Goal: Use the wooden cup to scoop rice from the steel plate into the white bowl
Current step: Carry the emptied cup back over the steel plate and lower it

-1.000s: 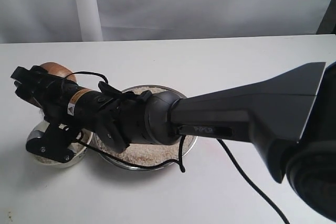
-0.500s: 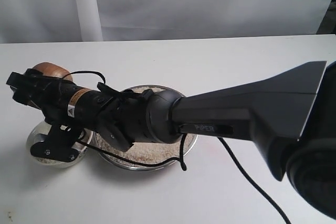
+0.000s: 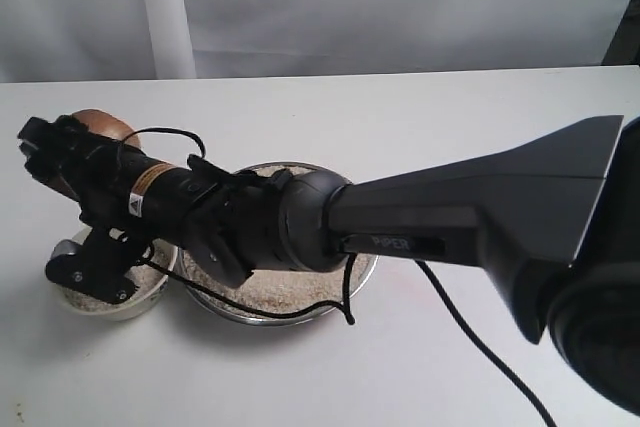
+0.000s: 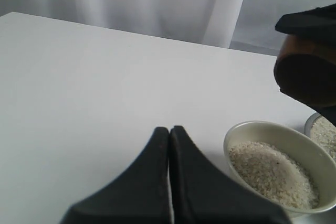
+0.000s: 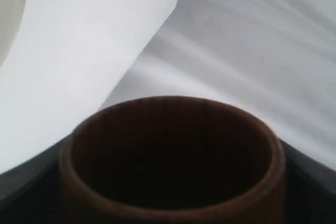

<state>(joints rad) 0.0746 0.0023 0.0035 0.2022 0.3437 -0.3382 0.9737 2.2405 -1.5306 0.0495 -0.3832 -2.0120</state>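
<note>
My right gripper (image 3: 55,152) reaches across to the left and is shut on the wooden cup (image 3: 100,124), holding it above the far edge of the white bowl (image 3: 112,305). The bowl holds a heap of rice (image 4: 273,174). In the right wrist view the cup (image 5: 170,156) fills the lower middle of the frame, and its dark inside looks empty. The steel plate (image 3: 262,317) sits right of the bowl, with rice (image 3: 285,292) spread in it, largely hidden by the arm. My left gripper (image 4: 169,130) is shut on nothing, well above bare table beside the bowl (image 4: 247,132).
The right arm's black body (image 3: 300,222) and its cable (image 3: 470,332) cross over the plate. A white curtain (image 3: 330,7) hangs behind the table's far edge. White tabletop (image 3: 420,117) surrounds both vessels.
The right gripper with the cup has stayed roughly in place over the bowl, and its wrist has turned a little. More of the bowl's rice now shows.
</note>
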